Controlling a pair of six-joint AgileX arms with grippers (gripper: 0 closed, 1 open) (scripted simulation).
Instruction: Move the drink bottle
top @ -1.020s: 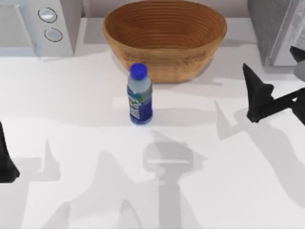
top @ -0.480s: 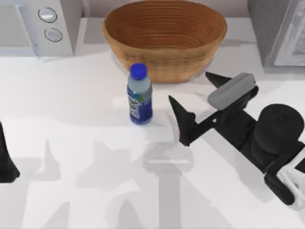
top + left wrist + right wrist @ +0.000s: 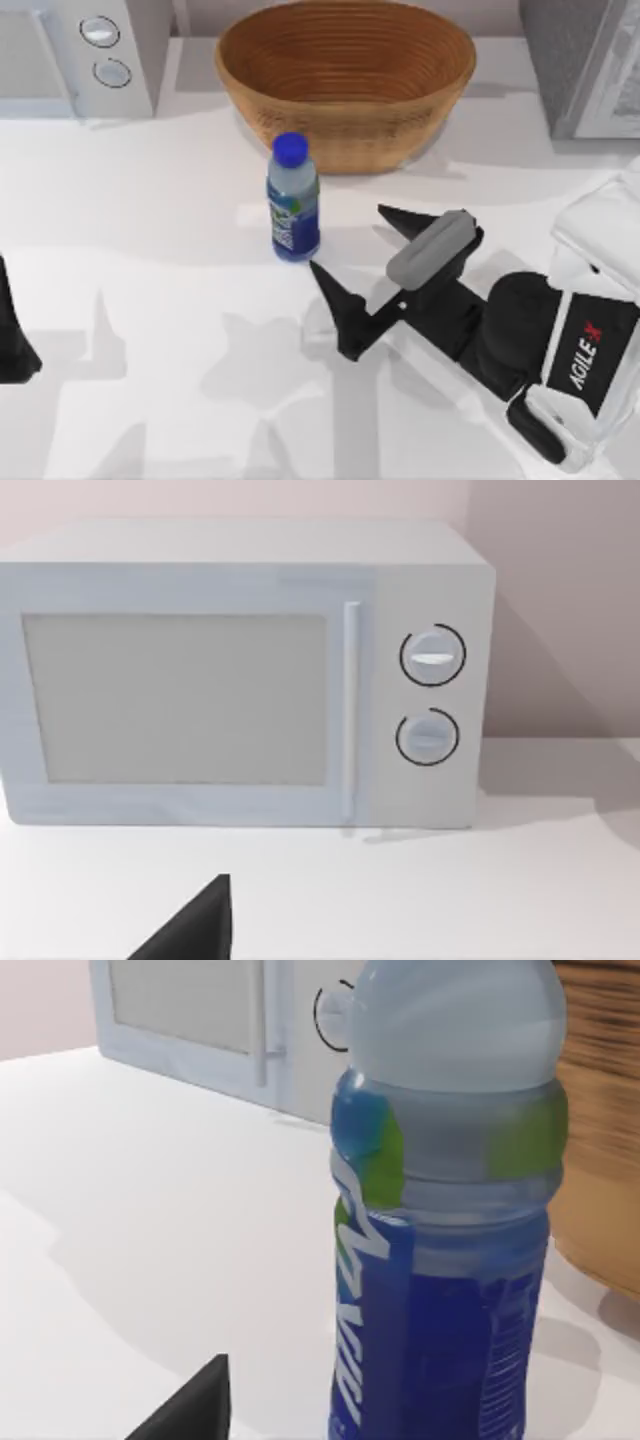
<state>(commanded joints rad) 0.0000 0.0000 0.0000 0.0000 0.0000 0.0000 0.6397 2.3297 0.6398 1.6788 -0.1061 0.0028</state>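
The drink bottle [image 3: 293, 200], clear with a blue cap and a dark blue label, stands upright just in front of the woven basket [image 3: 345, 80]. My right gripper [image 3: 346, 236] is open, lying low on the table just right of the bottle, its fingers pointing at it and apart from it. In the right wrist view the bottle [image 3: 445, 1210] looms close, with one dark fingertip [image 3: 200, 1408] at the lower edge. My left gripper [image 3: 12, 345] is parked at the table's left edge, open, and one of its fingertips [image 3: 200, 930] shows in the left wrist view.
A white microwave [image 3: 90, 50] [image 3: 240, 680] stands at the back left. A grey appliance [image 3: 580, 60] occupies the back right corner. The basket sits right behind the bottle. Bare white table lies left of and in front of the bottle.
My right arm has swung in from the right edge, leftward and toward the front, bringing its open fingers close to the bottle. The bottle and the left arm have not moved.
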